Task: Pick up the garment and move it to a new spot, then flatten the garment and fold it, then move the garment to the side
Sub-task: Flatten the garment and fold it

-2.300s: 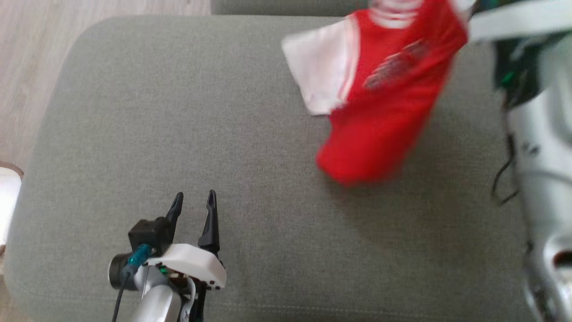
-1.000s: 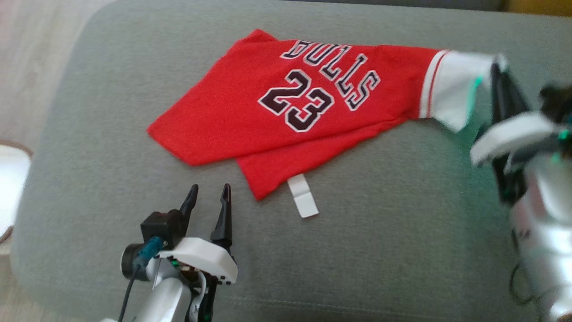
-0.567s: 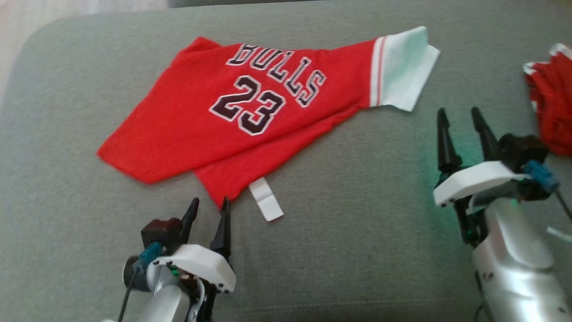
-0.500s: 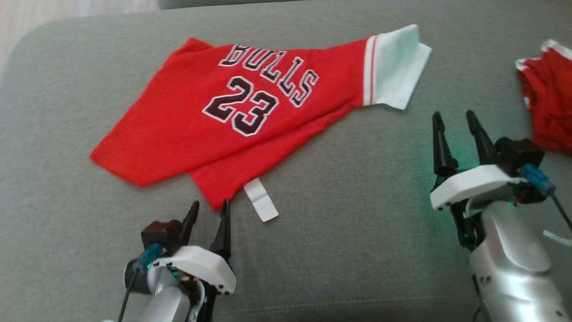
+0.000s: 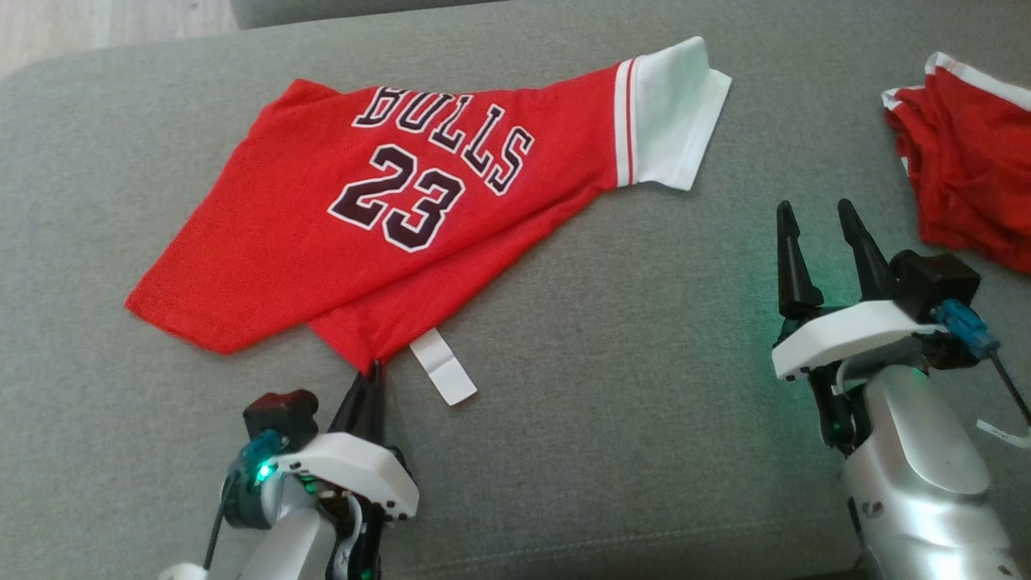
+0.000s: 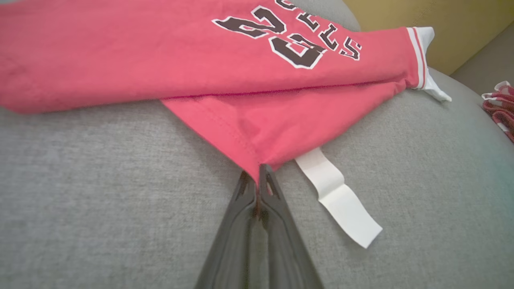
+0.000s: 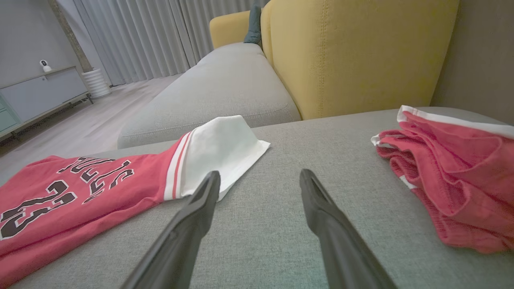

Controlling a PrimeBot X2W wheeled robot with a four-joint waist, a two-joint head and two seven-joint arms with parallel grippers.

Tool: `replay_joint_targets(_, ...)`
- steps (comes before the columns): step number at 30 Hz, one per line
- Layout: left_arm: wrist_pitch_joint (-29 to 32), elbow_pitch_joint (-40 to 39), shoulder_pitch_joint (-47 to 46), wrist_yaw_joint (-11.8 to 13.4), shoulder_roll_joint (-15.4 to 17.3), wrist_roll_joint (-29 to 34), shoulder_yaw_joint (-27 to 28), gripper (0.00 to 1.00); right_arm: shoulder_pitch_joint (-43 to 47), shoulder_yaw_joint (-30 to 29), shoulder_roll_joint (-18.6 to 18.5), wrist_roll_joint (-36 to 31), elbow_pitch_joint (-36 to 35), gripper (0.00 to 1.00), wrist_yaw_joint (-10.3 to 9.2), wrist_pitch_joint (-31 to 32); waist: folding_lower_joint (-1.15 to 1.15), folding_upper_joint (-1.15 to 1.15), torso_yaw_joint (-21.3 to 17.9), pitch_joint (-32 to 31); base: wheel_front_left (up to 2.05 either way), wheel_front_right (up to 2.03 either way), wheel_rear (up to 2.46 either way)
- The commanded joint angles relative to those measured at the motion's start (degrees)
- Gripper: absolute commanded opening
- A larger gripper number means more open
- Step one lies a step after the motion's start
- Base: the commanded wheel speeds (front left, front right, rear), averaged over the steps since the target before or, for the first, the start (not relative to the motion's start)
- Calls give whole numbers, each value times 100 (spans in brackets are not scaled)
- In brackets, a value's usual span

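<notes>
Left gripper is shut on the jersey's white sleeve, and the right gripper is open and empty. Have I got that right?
Not quite. The left gripper is shut on the jersey at its red bottom corner, next to the white label, not on the white sleeve at the far end. The left wrist view shows this. The right gripper is open and empty, as you said.

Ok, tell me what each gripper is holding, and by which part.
Left gripper is shut on the red jersey at its near hem corner, beside the white tag. Right gripper is open, holding nothing.
</notes>
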Motion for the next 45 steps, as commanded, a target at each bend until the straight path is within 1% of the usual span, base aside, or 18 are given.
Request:
replay_joint_targets(1, -61, -121, -132, 6, 26, 64, 197, 0, -22, 87, 44, -52, -150, 100, -5, -37, 0, 0, 43, -34, 0, 0, 0)
replay_joint_targets(3, -61, -175, -96, 83, 26, 119, 316, 0, -24, 52, 34, -75, -112, 100, -5, -37, 0, 0, 131, -92, 0, 0, 0)
replay_joint_targets(6, -61, -321, 46, 307, 26, 280, 622, 0, -5, 38, 12, -123, -52, 100, -5, -37, 0, 0, 316, -213, 0, 0, 0)
replay_joint_targets(8, -61, -442, 165, 399, 26, 428, 805, 0, -5, 33, 0, -156, -16, 100, -5, -37, 0, 0, 446, -272, 0, 0, 0)
replay_joint_targets(13, -61, -682, 417, 428, 26, 713, 1238, 0, -39, 45, 2, -237, 91, 100, -5, -37, 0, 0, 736, -394, 0, 0, 0)
replay_joint_targets(18, -61, -756, 574, 351, 26, 884, 1534, 0, -43, 119, 29, -300, 244, 100, -5, -37, 0, 0, 874, -477, 0, 0, 0)
replay_joint_targets(19, -61, -773, 586, 341, 26, 915, 1543, 47, -34, 132, 35, -312, 305, 100, -5, -37, 0, 0, 886, -486, 0, 0, 0)
replay_joint_targets(20, -61, -799, 598, 343, 26, 925, 1533, 100, -26, 152, 37, -335, 374, 100, -5, -37, 0, 0, 900, -488, 0, 0, 0)
replay_joint_targets(25, -61, -967, 571, 349, 26, 893, 1275, 100, -72, 249, -11, -518, 760, 100, -5, -37, 0, 0, 1025, -377, 0, 0, 0)
replay_joint_targets(35, -61, -1131, 322, 326, 26, 839, 705, 100, -523, 357, 2, -907, 1602, 100, -5, -37, 0, 0, 1464, -24, 0, 0, 0)
replay_joint_targets(39, -61, -1212, 263, 357, 26, 817, 563, 100, -715, 231, 43, -982, 1775, 100, -5, -37, 0, 0, 1648, 49, 0, 0, 0)
replay_joint_targets(42, -61, -1254, 266, 373, 26, 821, 532, 100, -786, 138, 62, -1119, 1975, 100, -5, -37, 0, 0, 1715, 61, 0, 0, 0)
replay_joint_targets(43, -61, -1262, 271, 378, 26, 826, 530, 100, -806, 91, 54, -1197, 2088, 92, -5, -37, 0, 0, 1726, 64, 0, 0, 0)
replay_joint_targets(44, -61, -1268, 278, 383, 26, 830, 531, 100, -825, 37, 37, -1286, 2197, 47, -5, -37, 0, 0, 1731, 61, 0, 0, 0)
replay_joint_targets(45, -61, -1273, 285, 390, 26, 831, 536, 100, -837, -13, 18, -1384, 2304, 0, -5, -35, 0, 0, 1728, 57, 0, 0, 0)
